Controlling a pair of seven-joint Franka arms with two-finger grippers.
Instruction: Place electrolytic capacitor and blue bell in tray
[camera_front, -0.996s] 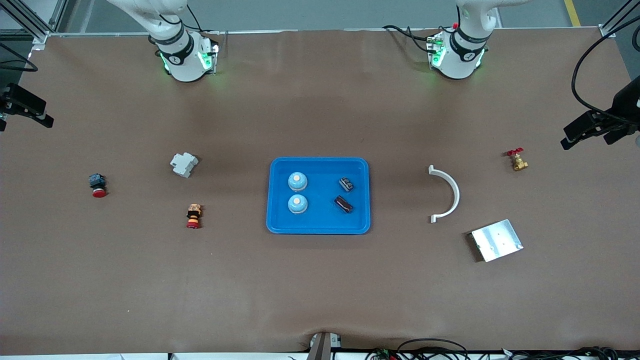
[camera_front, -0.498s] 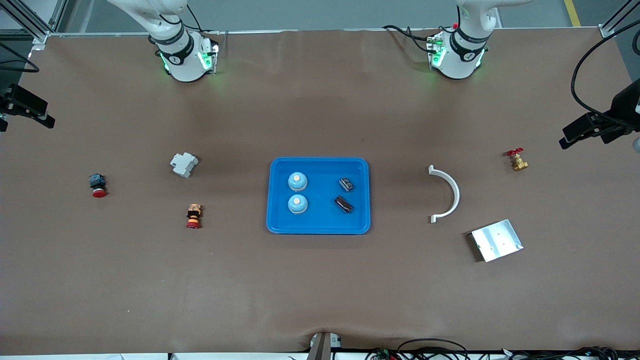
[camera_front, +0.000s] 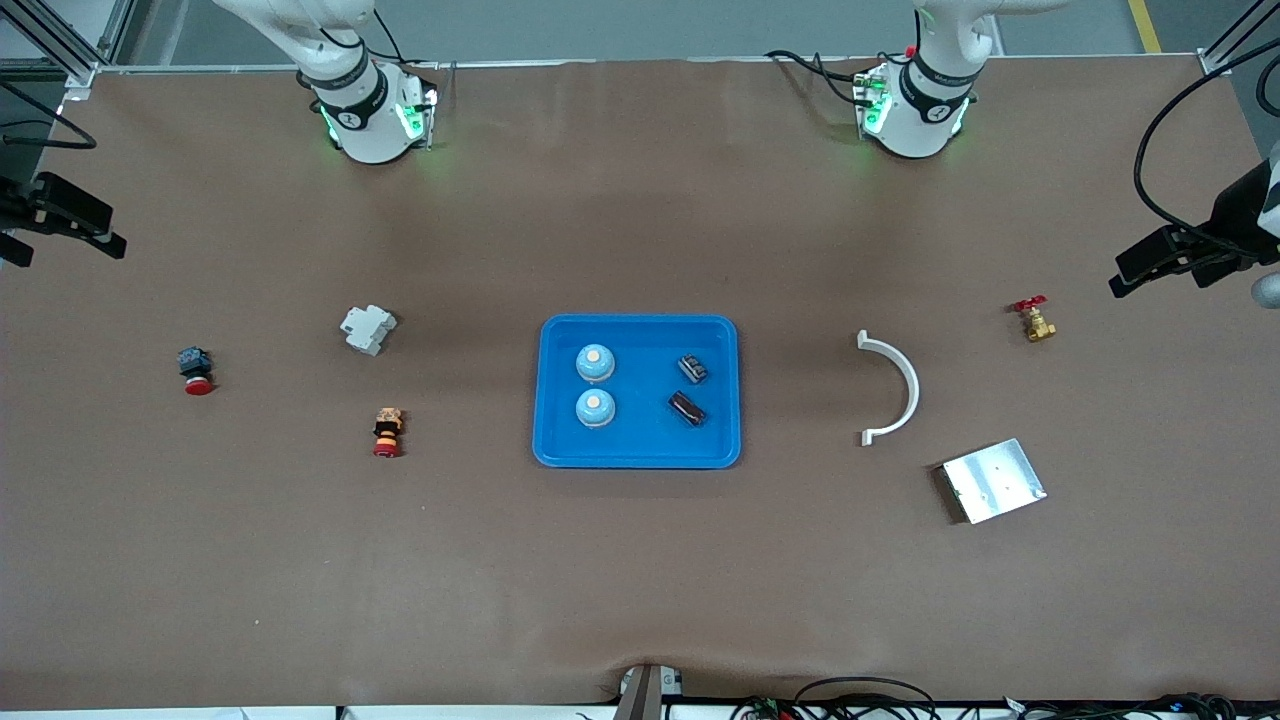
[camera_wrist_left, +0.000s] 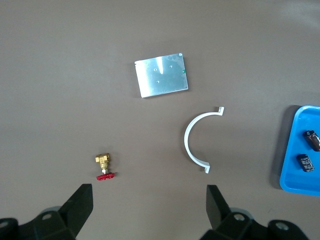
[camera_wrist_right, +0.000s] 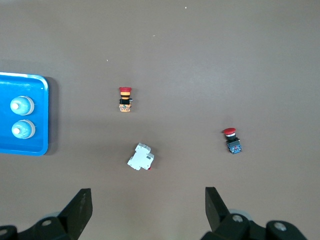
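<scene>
A shallow bright-blue rectangular plastic tray with rounded corners and a raised rim (camera_front: 637, 330) is seen at the middle of the brown table (camera_front: 640, 580). Two pale-blue dome-shaped bells with cream buttons on top are seated in it toward the right arm's end, one bell (camera_front: 595, 363) farther from the front camera and the other bell (camera_front: 595, 407) nearer, just beside each other but apart. Two small dark electrolytic capacitors are laid in the tray toward the left arm's end: one capacitor (camera_front: 692, 368) farther from the camera, the other capacitor (camera_front: 687, 408) nearer, both at a slant.

Toward the right arm's end, a white plastic circuit breaker (camera_front: 367, 328), an orange-and-black push-button with a red cap (camera_front: 387, 431) and a dark switch with a red mushroom button (camera_front: 195, 369) are spread over the table, well apart. Toward the left arm's end are found a white plastic half-ring clamp (camera_front: 893, 388), a flat silver metal plate (camera_front: 992, 481) nearer the camera, and a small brass valve with a red handle (camera_front: 1035, 319).

The left gripper (camera_wrist_left: 149, 212) is held high over the table near the brass valve, its fingers spread wide and empty (only dark fingertips show in its wrist view). The right gripper (camera_wrist_right: 148, 212) is likewise held high above the circuit breaker's stretch of table, spread wide, with nothing gripped.
</scene>
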